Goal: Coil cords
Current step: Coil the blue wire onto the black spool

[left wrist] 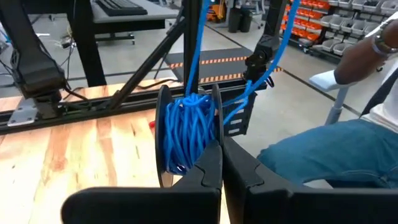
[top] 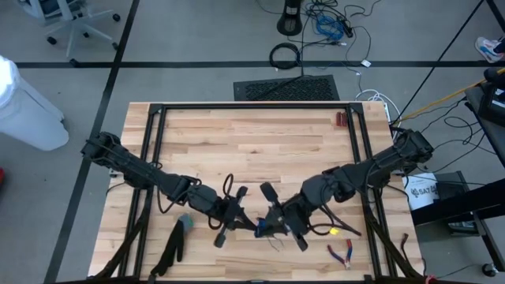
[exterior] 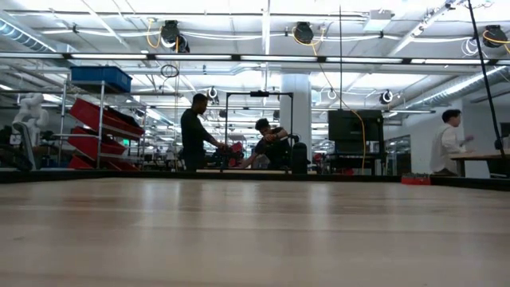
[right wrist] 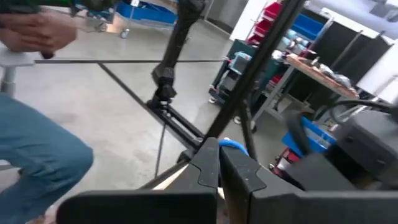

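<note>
The table (top: 260,142) is showing pale wood strips with a smooth matt finish. The blue cord (left wrist: 186,134) is looking like glossy plastic, and the left gripper (left wrist: 221,168) fingers like matt black plastic.

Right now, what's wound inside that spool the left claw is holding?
Blue cord fills the spool, pinched by the left gripper. The spool's core is covered by the windings.

Bright overhead lighting (right wrist view blurred)
</note>
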